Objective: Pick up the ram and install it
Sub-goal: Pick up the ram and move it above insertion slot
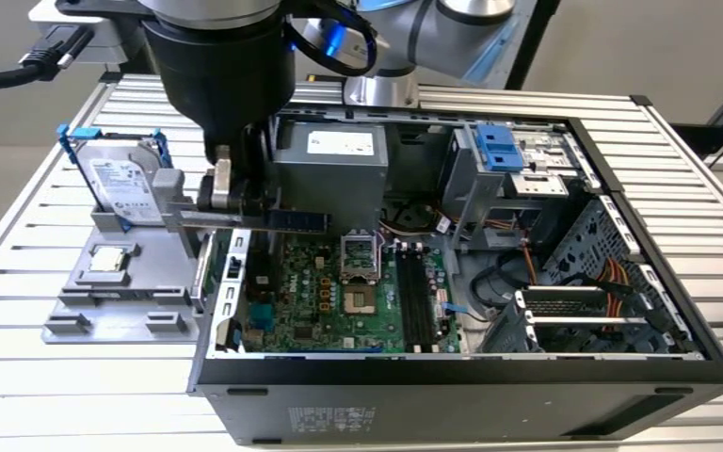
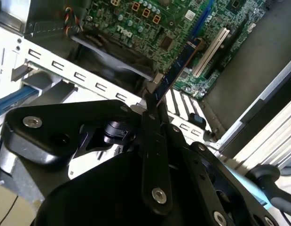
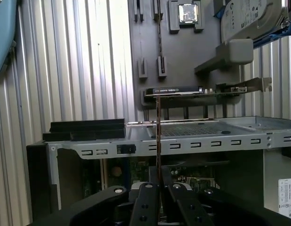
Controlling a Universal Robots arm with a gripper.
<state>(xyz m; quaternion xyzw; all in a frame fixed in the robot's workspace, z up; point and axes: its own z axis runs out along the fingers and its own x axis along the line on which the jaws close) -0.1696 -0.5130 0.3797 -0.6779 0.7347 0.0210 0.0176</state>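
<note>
Your gripper (image 1: 246, 207) has its fingers (image 2: 152, 141) clamped on the middle of the ram (image 1: 300, 219). The ram hangs level in the air above the open computer case (image 1: 613, 235), across the top of the wall on the exterior view's left, partly above the green motherboard (image 1: 324, 292) and apart from the long black slots (image 1: 414, 297). The gray tray (image 1: 110, 306) with the hard drive (image 1: 117, 179) and the processor chip (image 1: 108, 259) sits on the table (image 1: 35, 377) beside the case.
</note>
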